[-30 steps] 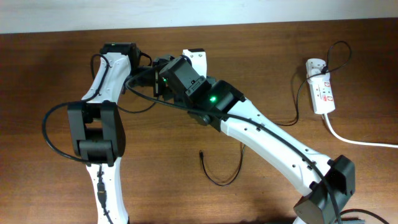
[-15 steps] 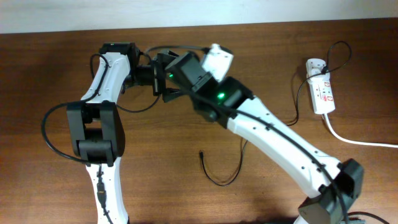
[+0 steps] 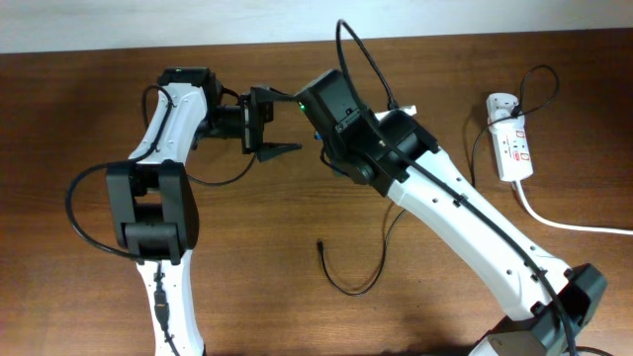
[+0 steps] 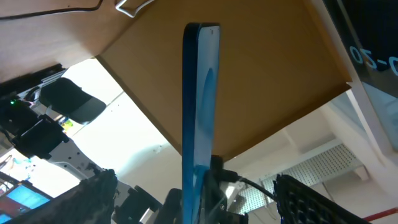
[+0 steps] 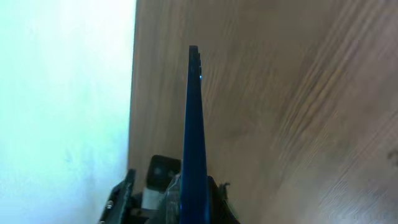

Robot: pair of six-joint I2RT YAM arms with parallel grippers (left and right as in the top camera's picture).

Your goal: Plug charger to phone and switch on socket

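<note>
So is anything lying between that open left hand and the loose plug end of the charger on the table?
Nothing visible. From above, only bare table lies between the left hand and the charger plug tip. The right arm hangs to the tip's right, over the cable's far stretch, not across that path.

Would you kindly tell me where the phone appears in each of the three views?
Left wrist: the phone, edge-on, upright at centre.
Right wrist: edge-on, centre, rising from the fingers of the right gripper.
Overhead: mostly hidden under that gripper, upper centre.
Shared landmark: the brown wooden table.
</note>
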